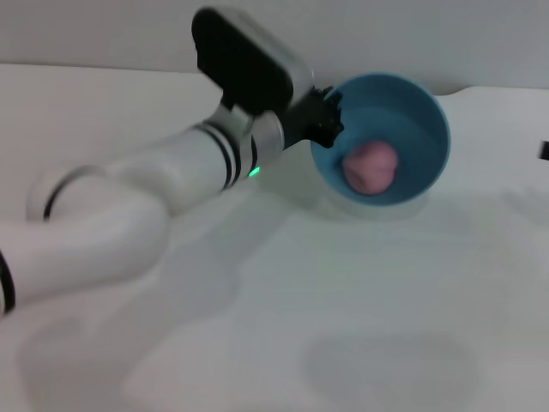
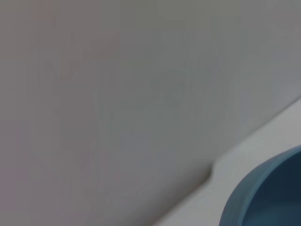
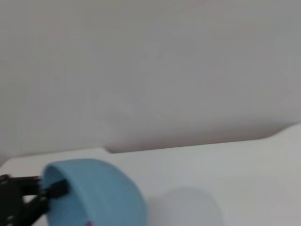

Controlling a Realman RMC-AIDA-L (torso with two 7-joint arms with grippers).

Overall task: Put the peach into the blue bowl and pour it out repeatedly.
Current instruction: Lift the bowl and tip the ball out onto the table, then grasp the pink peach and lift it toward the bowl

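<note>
Left end effector (image 1: 324,120): arm extended, clamped on blue bowl (image 1: 412,112) rim; bowl tipped, peach (image 1: 371,167) inside, above desk (image 1: 343,309).

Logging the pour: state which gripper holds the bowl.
The left gripper: it clamps the tilted bowl's rim, peach inside. The right gripper is out of view.

Glossy smooth blue bowl (image 1: 412,112), matt pink peach (image 1: 371,167), smooth white table (image 1: 343,309).

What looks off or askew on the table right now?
Only the bowl: the left gripper holds its rim and has it tipped steeply, mouth toward the camera, with the peach near the low edge. Nothing has spilled.
</note>
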